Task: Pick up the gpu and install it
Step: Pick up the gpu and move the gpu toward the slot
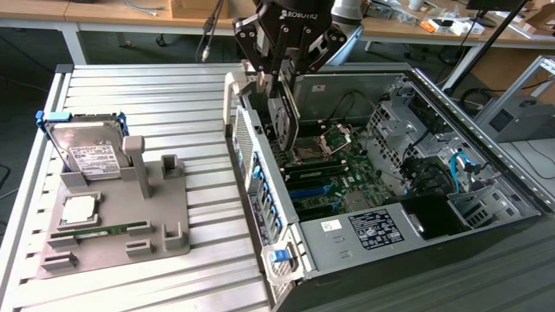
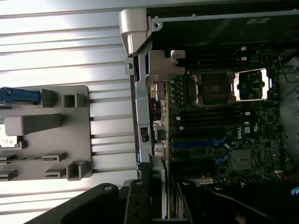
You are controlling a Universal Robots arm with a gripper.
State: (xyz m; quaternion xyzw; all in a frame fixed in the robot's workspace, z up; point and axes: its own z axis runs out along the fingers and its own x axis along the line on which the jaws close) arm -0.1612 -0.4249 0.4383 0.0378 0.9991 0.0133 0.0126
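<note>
Seating the card. As I judge it, this goes well only if I keep the board upright, its lower edge parallel to the slot and its metal end strip against the case's rear wall, then press straight down without twisting. My gripper (image 1: 277, 78) is partly closed, fingers clamped on the top edge of the graphics card (image 1: 286, 117), which hangs on edge inside the open computer case (image 1: 485, 130), above the motherboard (image 1: 338, 175). On the exterior view's left, well apart, the hard drive (image 1: 87, 153) stands on the grey tray (image 1: 165, 214).
</note>
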